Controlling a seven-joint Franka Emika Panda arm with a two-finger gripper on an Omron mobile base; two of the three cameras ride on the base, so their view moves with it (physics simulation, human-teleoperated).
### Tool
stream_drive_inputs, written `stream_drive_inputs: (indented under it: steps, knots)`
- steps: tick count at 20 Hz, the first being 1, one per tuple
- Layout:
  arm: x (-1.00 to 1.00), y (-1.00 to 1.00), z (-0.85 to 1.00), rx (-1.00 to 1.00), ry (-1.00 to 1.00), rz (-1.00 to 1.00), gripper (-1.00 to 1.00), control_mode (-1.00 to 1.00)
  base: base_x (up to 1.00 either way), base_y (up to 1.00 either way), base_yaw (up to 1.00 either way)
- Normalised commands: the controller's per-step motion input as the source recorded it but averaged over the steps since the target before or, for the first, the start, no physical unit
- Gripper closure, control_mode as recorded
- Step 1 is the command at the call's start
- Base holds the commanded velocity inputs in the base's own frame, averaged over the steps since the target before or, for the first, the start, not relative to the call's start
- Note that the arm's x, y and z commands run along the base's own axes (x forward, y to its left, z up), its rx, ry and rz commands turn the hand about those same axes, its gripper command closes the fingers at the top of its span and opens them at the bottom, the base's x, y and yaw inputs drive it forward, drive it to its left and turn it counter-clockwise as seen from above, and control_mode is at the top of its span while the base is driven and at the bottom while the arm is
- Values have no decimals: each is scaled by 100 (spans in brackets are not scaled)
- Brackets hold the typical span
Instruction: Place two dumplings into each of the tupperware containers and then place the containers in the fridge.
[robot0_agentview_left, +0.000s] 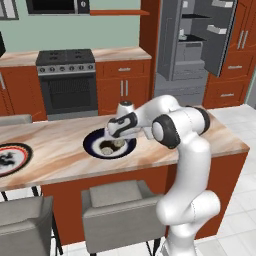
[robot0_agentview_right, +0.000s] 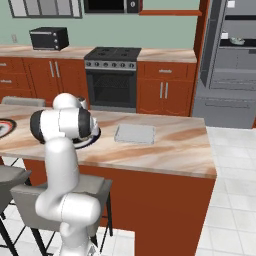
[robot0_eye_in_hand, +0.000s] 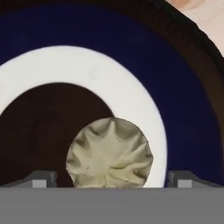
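Note:
A pleated beige dumpling lies on a round dark-blue plate with a white ring. In the hand view my gripper hangs open right over it, with one fingertip on each side and a gap to the dumpling. From the left base view the gripper hovers just above the plate, where two dumplings show. A flat pale grey tupperware container rests empty on the island to the right of the plate. The fridge stands open behind the island.
A red-and-black-rimmed plate sits at the island's left end. Grey stools stand along the near side. The oven and orange cabinets line the back wall. The marble island top runs right of the container.

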Motion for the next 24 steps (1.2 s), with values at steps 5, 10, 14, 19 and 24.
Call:
stream_drive_inputs:
  steps: [5, 10, 14, 19, 24]
  knots:
    - [19, 8, -17, 0, 5, 0, -100, -100, 0, 0, 0]
    - [-9, -1, -5, 0, 5, 0, -100, -100, 0, 0, 0]
    - [-20, 0, -10, 0, 0, 0, -100, -100, 0, 0, 0]
    - [-6, 0, -18, 0, 0, 0, -100, -100, 0, 0, 0]
    - [10, 0, -11, 0, 0, 0, 100, -100, 0, 0, 0]
